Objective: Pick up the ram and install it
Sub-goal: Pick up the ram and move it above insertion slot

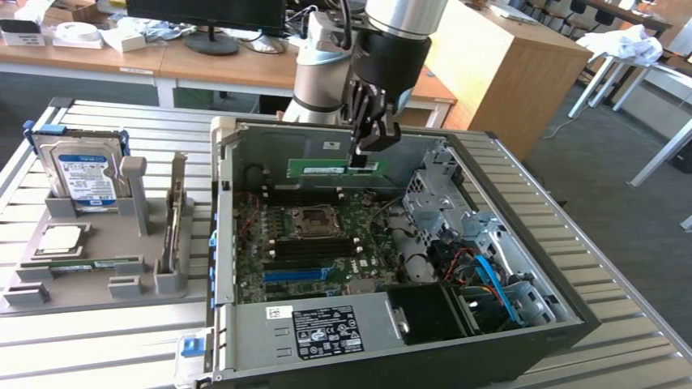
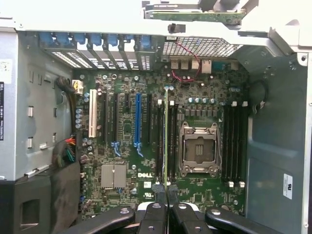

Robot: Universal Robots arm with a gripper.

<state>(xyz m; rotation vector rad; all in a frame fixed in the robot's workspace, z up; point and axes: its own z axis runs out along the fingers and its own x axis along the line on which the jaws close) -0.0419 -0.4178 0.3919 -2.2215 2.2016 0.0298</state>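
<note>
The ram [image 1: 327, 168], a long green stick, hangs level above the open computer case [image 1: 508, 243], and my gripper [image 1: 367, 154] is shut on its end nearer the exterior view's right. In the wrist view the ram [image 2: 166, 141] appears edge-on as a thin line running out from my gripper [image 2: 167, 197], with the black fingers [image 2: 155, 212] pressed on either side of it. Below it lies the motherboard [image 2: 122, 146], where the black memory slots [image 2: 173, 131] run parallel to the stick beside the empty processor socket [image 2: 199, 148].
More memory slots [image 2: 234, 141] sit on the socket's other side, and a blue expansion slot [image 2: 137, 122] lies nearby. On the exterior view's left, a grey fixture tray [image 1: 103, 279] holds a hard drive [image 1: 81, 174], a silver processor chip [image 1: 60, 237] and another green stick [image 1: 87, 264].
</note>
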